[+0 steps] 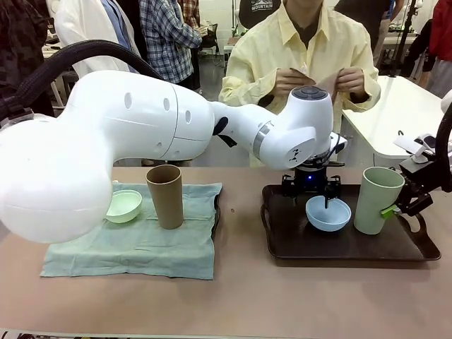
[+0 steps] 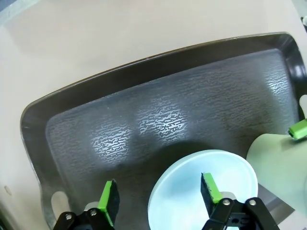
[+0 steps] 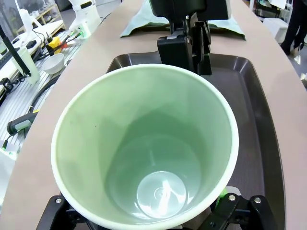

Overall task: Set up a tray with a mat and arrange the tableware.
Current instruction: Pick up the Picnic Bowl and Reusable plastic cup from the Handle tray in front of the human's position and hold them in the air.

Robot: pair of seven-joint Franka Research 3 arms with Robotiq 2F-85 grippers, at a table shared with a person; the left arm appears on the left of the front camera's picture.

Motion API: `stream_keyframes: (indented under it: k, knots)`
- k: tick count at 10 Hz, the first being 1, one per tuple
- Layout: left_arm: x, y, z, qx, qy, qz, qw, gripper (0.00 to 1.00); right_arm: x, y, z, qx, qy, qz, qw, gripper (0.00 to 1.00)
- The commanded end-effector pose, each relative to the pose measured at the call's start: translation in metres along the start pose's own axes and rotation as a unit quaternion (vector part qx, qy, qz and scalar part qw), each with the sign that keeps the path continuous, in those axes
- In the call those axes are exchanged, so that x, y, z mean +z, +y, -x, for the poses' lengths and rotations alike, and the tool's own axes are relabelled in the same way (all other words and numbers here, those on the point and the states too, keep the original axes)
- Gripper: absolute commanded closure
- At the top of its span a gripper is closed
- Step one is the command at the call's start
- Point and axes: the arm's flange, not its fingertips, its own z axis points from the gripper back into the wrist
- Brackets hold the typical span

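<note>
Two pieces of tableware stand on the dark brown plastic tray (image 1: 289,239) in the front view: a light blue round bowl (image 1: 328,214) near the middle and a tall pale sage green tumbler (image 1: 376,200) at the right end. The tray lies on a smooth pinkish-beige table (image 1: 233,296). To its left, apart from it, a teal-green cloth mat (image 1: 134,247) is spread. On the mat a pale mint green bowl (image 1: 125,206) and a matte brown tumbler (image 1: 164,196) stand just beside each other. The left gripper (image 1: 311,189) hangs over the blue bowl. The right gripper (image 1: 390,208) is at the sage tumbler, with one green pad touching its wall. At the far side a person in a pale yellow shirt (image 1: 282,56) holds both hands together. Other people stand behind, and a white table (image 1: 395,113) is at the far right.

In the left wrist view the tray floor has a wavy embossed pattern with two bright reflections. The left pincer is spread. One finger (image 2: 210,188) is inside the blue bowl and the other (image 2: 109,203) is outside, over the tray and not touching the bowl.

The right wrist view looks down into the sage tumbler, which stands upright on the tray between the fingers. Its rim hides the fingertips, so I cannot tell if they pinch it. At the side is a bench with cables.
</note>
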Motion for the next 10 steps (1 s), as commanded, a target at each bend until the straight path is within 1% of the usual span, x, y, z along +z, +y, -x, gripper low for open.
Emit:
stream_keyframes:
  k: [1,2,3,4,5,6,7,8,9,10]
  knots:
    - [0.0023,-0.0057,-0.0068,0.015,0.008,0.003,1.000,0.62,-0.0028,-0.0058,-0.0034,0.001,-0.009,-0.003,1.000,0.60]
    - [0.0023,-0.0058,-0.0069,0.018,0.012,0.003,1.000,0.70,-0.0027,-0.0057,-0.0031,0.002,-0.010,-0.004,1.000,0.60]
    - [0.0020,-0.0058,-0.0069,0.020,0.014,0.002,1.000,1.00,-0.0020,-0.0057,-0.0024,0.002,-0.009,-0.003,1.000,1.00]
    - [0.0015,-0.0056,-0.0075,0.023,0.016,0.001,1.000,1.00,-0.0011,-0.0063,-0.0013,0.003,-0.009,-0.003,1.000,0.64]
    - [0.0018,-0.0057,-0.0071,0.023,0.017,-0.001,1.000,1.00,-0.0005,-0.0060,-0.0003,0.004,-0.009,-0.003,1.000,1.00]
    - [0.0018,-0.0056,-0.0070,0.024,0.018,-0.002,1.000,0.87,-0.0001,-0.0057,0.0001,0.005,-0.010,-0.003,1.000,1.00]
    - [0.0017,-0.0054,-0.0072,0.025,0.019,-0.004,0.999,0.97,0.0004,-0.0058,0.0008,0.004,-0.010,-0.003,1.000,1.00]
    - [0.0016,-0.0052,-0.0074,0.027,0.019,-0.005,0.999,1.00,0.0014,-0.0057,0.0014,0.004,-0.009,-0.002,1.000,0.76]
    - [0.0020,-0.0057,-0.0083,0.027,0.017,-0.007,0.999,1.00,0.0020,-0.0058,0.0014,0.004,-0.009,-0.001,1.000,0.76]
    - [0.0024,-0.0055,-0.0089,0.026,0.016,-0.011,0.999,1.00,0.0038,-0.0060,0.0021,0.003,-0.009,0.001,1.000,1.00]
